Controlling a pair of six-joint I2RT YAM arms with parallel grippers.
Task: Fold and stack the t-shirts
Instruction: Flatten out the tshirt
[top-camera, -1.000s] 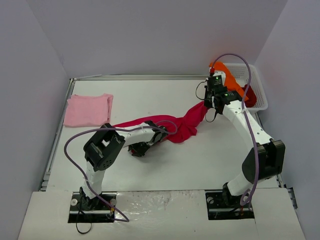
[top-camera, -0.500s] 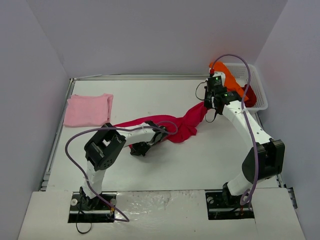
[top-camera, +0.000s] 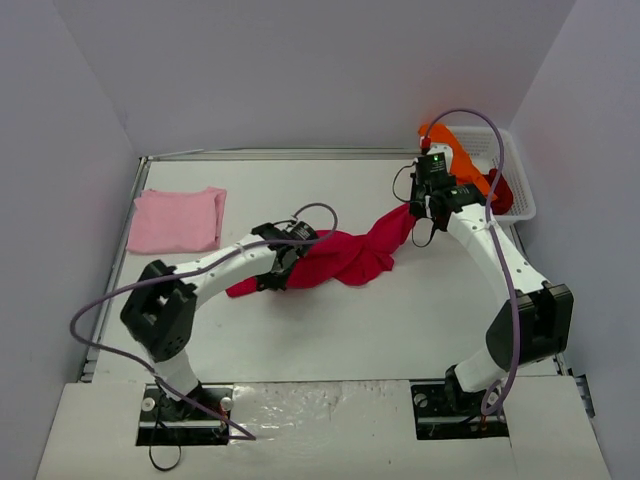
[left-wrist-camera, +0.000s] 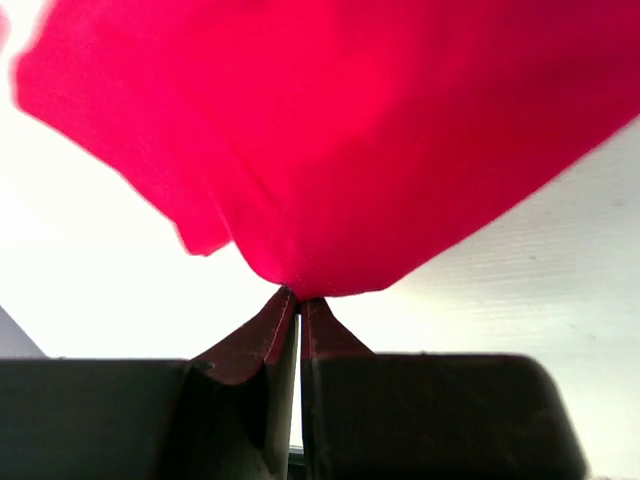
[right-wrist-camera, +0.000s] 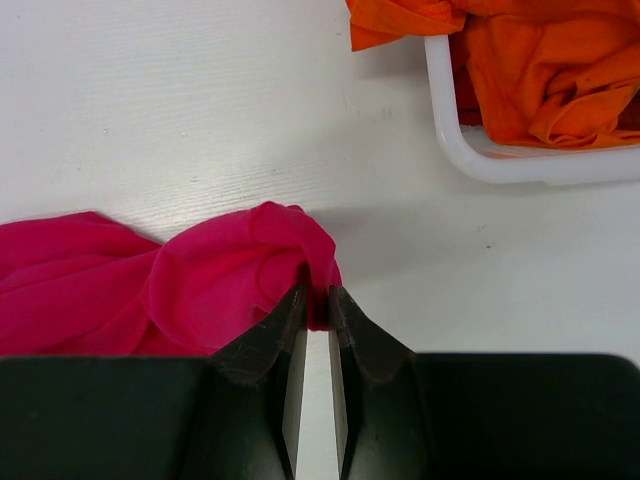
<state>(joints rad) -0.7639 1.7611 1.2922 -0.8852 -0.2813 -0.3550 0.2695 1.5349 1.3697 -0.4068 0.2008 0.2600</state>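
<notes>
The large crimson-magenta t-shirt (top-camera: 345, 255) lies bunched across the middle of the table. My left gripper (top-camera: 281, 262) is shut on its left part, and the cloth (left-wrist-camera: 340, 130) hangs from the closed fingertips above the table. My right gripper (top-camera: 413, 212) is shut on its right end (right-wrist-camera: 240, 275). The pale pink t-shirt (top-camera: 178, 219) lies folded at the far left. The bright orange t-shirt (top-camera: 455, 155) drapes over the white basket's rim and shows in the right wrist view (right-wrist-camera: 540, 60). The dark red t-shirt (top-camera: 499, 190) sits in the basket.
The white mesh basket (top-camera: 519, 195) stands at the far right against the wall; its rim (right-wrist-camera: 450, 135) shows in the right wrist view. Grey walls close in the table on three sides. A purple cable loops from each arm.
My left gripper has moved up a little with the shirt's left part. The left arm has swung left. The right gripper has stayed put.
</notes>
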